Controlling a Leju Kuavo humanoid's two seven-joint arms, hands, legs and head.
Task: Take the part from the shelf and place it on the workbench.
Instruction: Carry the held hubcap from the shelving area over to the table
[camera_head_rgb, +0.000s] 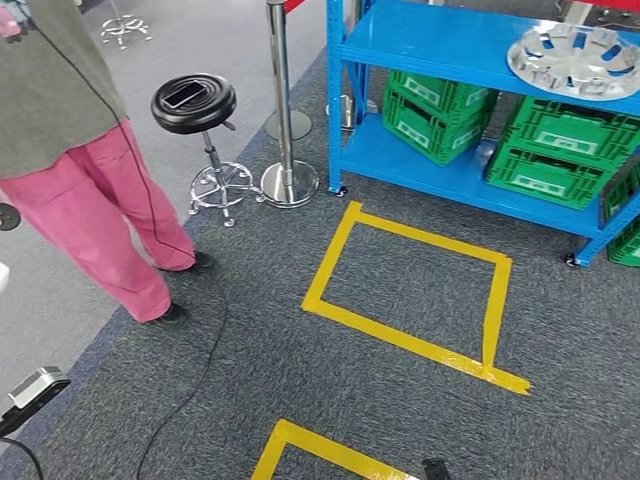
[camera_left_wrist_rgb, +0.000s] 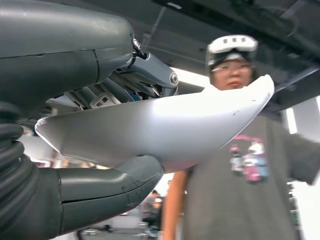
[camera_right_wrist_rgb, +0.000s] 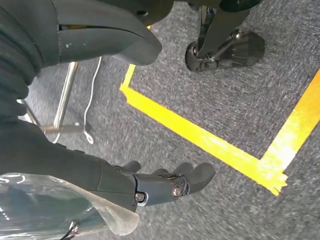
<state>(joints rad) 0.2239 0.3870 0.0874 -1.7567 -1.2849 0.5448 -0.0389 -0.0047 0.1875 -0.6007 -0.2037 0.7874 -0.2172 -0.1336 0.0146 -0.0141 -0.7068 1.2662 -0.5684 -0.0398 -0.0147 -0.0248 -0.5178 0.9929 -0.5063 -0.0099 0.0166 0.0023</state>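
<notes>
Left wrist view — left hand (camera_left_wrist_rgb: 113, 125) grips white part (camera_left_wrist_rgb: 158, 127) | right hand (camera_right_wrist_rgb: 151, 185) empty

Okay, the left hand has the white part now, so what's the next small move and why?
Probably turn away from the blue shelf toward the workbench. The left hand already grips the white curved part between thumb and fingers, and the right hand hangs free over the carpet.

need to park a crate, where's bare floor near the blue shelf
The carpet inside the yellow tape square before the blue shelf is bare. The left side is crowded: a black stool, a chrome post, a person's legs and a trailing cable.
</notes>
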